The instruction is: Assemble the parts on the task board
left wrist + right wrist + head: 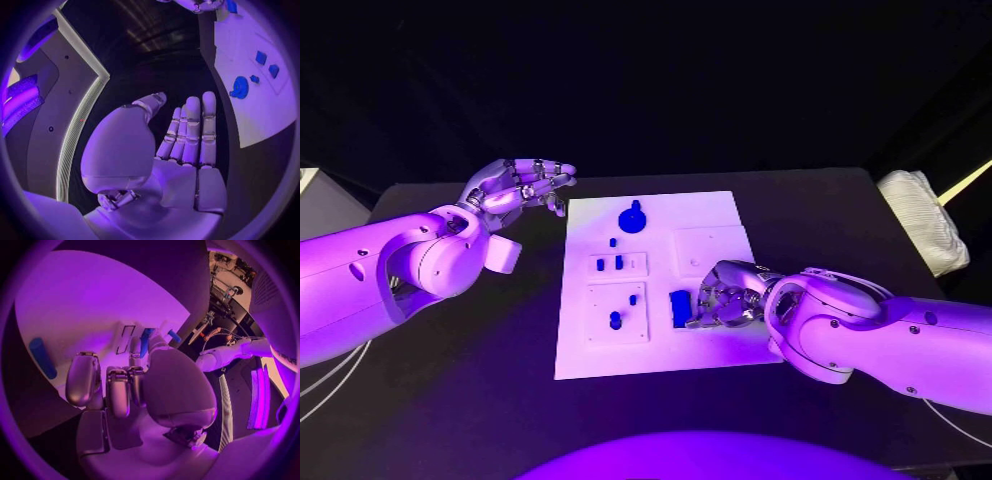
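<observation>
Lying flat in the middle of the black table [459,390] is the white flat task board [711,215]. On it sit small blue parts. One round blue part with a little knob [632,219] is near the far end of the board. Two short blue pegs [609,263] stand side by side in a square panel in the middle, and another small blue piece [615,321] sits in the square panel nearer the robot.

The robot's left silver hand [519,187] is up beside the far left corner of the board, not touching it. Its fingers are apart and it holds nothing.

The right silver hand [728,295] is above the board's near right part, with its fingers curled. A blue block [681,306] is by its fingertips. I cannot tell if the hand is holding it or not.
</observation>
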